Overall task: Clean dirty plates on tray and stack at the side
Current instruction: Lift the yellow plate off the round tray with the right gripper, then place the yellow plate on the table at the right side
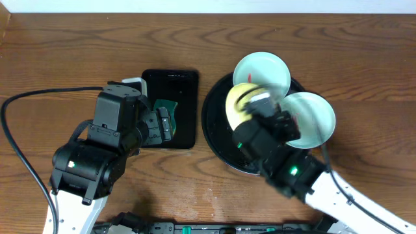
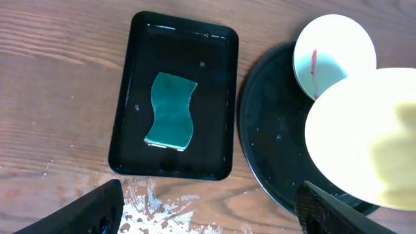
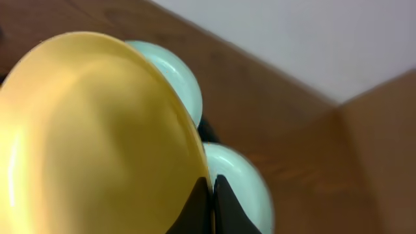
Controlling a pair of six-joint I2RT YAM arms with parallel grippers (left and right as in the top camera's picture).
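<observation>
Overhead first. Spotting the left gripper (image 1: 166, 123) poised over the rectangular black tray (image 1: 185, 88), right above the green sponge (image 1: 164, 106), spread wide and clutching nothing. Swinging across to the round black tray (image 1: 211, 127): right gripper (image 1: 259, 104) clamped on the rim of the yellow plate (image 1: 239, 97), tipped up on edge over the tray's middle. Noting the far bluish-white plate (image 1: 261, 73) at the tray's back edge and the right-hand bluish-white plate (image 1: 315, 117) at its right edge, both poking out past the rim, both close against the yellow one.

Over to the left wrist. Looking straight down on the sponge, flat in the middle of the rectangular tray, wavy along its sides. Catching the two fingers (image 2: 97, 208) far apart in the lower corners, with only scuffed tabletop (image 2: 52, 97) between. Seeing the round tray just beside the rectangular one, a thin strip of wood apart. Picking out a red smear inside the far bluish-white plate, and the yellow plate looming large and blurred in front, covering part of it.

Now the right wrist. Filling the left of the frame with yellow plate, rim pinched tight between the dark fingers (image 3: 195, 211) at the bottom. Glimpsing both bluish-white plates behind it; impossible to say which is which.
</observation>
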